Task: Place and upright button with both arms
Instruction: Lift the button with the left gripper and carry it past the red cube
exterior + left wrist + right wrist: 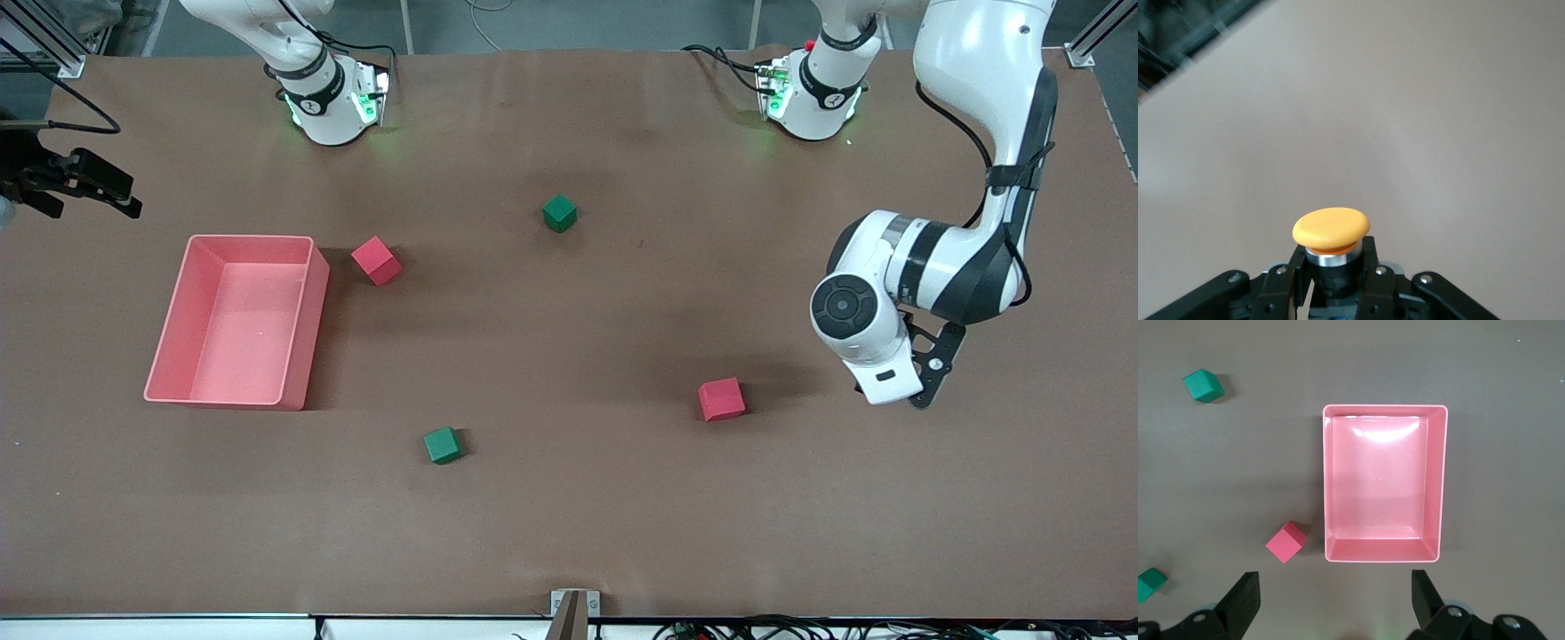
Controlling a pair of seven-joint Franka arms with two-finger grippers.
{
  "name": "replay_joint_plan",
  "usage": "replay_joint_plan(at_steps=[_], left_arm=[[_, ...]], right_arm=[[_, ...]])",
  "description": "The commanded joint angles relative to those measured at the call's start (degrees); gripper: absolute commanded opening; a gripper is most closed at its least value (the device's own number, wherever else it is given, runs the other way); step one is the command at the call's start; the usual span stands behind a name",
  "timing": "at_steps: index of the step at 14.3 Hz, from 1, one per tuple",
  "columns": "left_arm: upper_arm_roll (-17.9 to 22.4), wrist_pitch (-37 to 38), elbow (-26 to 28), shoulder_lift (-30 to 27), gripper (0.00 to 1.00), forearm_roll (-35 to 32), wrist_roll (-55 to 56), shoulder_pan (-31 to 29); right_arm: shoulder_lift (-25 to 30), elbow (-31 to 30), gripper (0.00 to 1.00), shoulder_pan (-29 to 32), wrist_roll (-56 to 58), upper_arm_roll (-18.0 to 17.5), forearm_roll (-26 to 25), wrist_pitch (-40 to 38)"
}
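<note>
The button (1331, 227) has a round orange cap on a silver ring and a black body. My left gripper (1333, 257) is shut on that body, cap pointing away from the wrist. In the front view the button is hidden by the left wrist; only a black part of the left gripper (923, 398) shows, over the table toward the left arm's end, beside a red cube (721, 398). My right gripper (1333, 580) is open with nothing between its fingers, high over the table beside the pink bin (1442, 487). It shows at the front view's edge (132, 197).
The pink bin (302, 329) sits toward the right arm's end. A second red cube (376, 260) lies beside its corner. One green cube (559, 213) lies mid-table toward the bases, another (443, 444) nearer the front camera.
</note>
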State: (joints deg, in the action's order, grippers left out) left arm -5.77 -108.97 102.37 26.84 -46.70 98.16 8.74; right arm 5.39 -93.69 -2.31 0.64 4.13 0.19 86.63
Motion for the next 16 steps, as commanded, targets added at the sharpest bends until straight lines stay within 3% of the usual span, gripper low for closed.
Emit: replay_joint_plan(at_steps=[1,5,9,16], left_arm=[[-0.56,-1.33,2.48,2.67,0.0,-12.41,13.94,-2.23],[-0.56,-1.42,2.48,10.93,0.0,-30.86,35.82,-4.25],[-0.38,3.12,2.48,15.78,0.0,-42.66,47.01,-5.05],[-0.21,15.18,2.48,22.9,0.0,-47.17,51.96,-4.17]], right_arm=[[0.67,-0.79,1.0,0.11,0.76,-0.09,0.42,-0.06],[0.67,-0.79,1.0,0.2,0.76,-0.09,0.42,-0.06],[0.58,-0.79,1.0,0.38,0.76,-0.09,0.42,0.02],[0.5,-0.79,1.0,0.46,0.76,-0.09,0.42,0.03]])
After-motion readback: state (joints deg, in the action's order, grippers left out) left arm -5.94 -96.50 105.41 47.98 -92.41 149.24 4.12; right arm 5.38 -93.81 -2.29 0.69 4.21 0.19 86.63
